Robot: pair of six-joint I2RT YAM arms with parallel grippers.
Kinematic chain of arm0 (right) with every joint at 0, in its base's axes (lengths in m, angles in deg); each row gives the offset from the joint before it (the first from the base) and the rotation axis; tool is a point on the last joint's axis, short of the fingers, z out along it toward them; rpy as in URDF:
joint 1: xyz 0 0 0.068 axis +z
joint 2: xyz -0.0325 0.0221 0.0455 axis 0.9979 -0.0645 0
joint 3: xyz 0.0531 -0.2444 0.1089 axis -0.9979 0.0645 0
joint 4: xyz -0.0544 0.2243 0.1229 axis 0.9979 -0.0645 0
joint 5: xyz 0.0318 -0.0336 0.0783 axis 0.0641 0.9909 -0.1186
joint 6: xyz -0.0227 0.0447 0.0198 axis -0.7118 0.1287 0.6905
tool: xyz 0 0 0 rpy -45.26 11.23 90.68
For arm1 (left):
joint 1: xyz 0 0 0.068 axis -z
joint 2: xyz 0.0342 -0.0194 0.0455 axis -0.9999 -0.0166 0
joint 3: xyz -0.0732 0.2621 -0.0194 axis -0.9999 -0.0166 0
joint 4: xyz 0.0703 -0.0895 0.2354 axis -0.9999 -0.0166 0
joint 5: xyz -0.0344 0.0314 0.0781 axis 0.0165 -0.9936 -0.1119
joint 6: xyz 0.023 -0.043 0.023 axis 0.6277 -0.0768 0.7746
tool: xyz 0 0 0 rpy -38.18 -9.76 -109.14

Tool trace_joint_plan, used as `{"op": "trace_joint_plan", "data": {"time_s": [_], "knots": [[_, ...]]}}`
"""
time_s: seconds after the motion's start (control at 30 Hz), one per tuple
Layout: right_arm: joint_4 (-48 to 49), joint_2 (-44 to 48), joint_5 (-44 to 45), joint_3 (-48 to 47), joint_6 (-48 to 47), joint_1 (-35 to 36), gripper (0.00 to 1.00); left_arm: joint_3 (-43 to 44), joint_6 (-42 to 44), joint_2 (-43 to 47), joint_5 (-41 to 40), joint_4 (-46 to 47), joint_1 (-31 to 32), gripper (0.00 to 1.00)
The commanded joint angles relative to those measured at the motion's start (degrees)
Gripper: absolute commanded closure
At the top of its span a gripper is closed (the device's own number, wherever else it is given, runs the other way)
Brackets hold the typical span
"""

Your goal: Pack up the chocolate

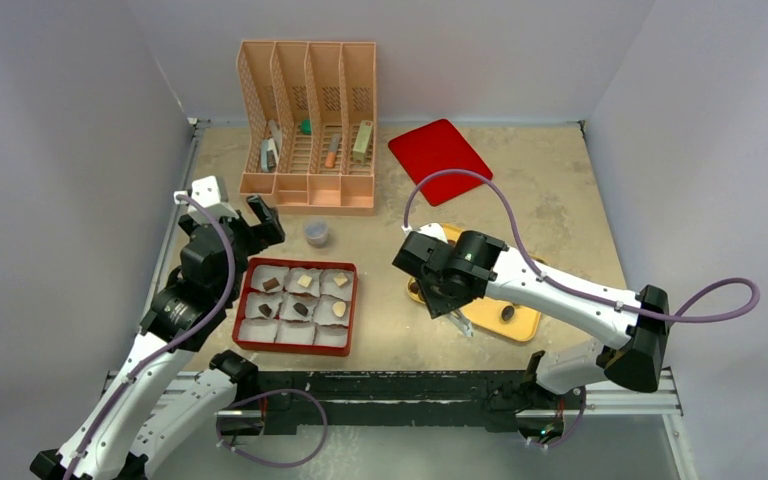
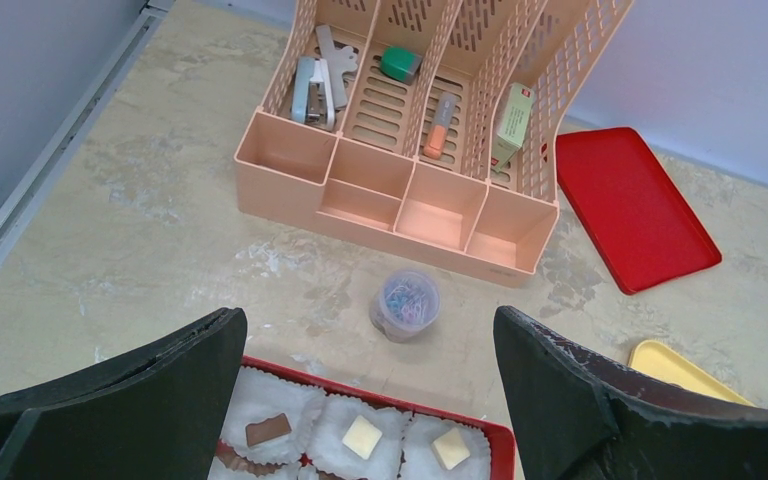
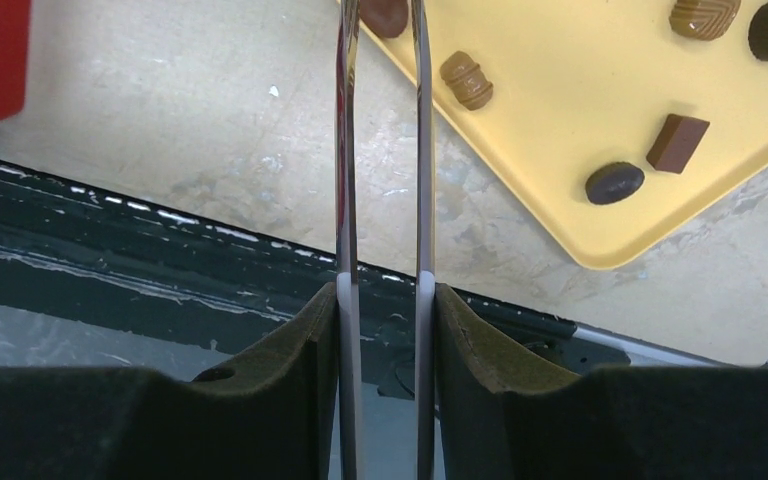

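The right gripper [image 3: 385, 325] clamps steel tongs [image 3: 347, 150] — tips straddling a brown chocolate [image 3: 385, 14] at the yellow tray [image 3: 560, 150] edge; left gripper [image 2: 365, 355] gapes wide, empty.

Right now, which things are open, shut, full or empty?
Left claw: open, holding nothing.
Right claw: shut on the tongs.
Tongs: tips either side of a brown chocolate at the yellow tray's edge.
Red box: open; far and middle paper cups filled, near row empty.
Yellow tray: several chocolates on it.
Red lid: off the box, lying flat.
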Motion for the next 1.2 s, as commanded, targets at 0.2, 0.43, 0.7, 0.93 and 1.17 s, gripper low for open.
{"op": "trace_joint_plan", "data": {"time_s": [0.2,0.43,0.7,0.93,1.17], "knots": [[1.72,0.93,-1.86,2.21,-1.17,-2.33,0.62,-0.08,1.08,0.23,0.11,2.97,0.18,0.06],[3.32,0.78,-3.18,3.13,-1.86,-2.43,0.61,-0.08,0.93,-0.15,0.29,3.04,0.18,0.06],[3.4,-0.15,-2.89,4.56,-1.87,-2.86,0.6,-0.03,1.01,-0.2,0.28,3.17,0.18,0.06],[4.28,-0.52,-3.8,5.46,-2.3,-3.2,0.61,-0.06,0.93,0.0,0.3,3.08,0.18,0.06],[5.19,-0.56,-5.89,5.33,-2.92,-3.22,0.6,-0.08,0.84,0.17,0.24,2.91,0.18,0.06]]}}
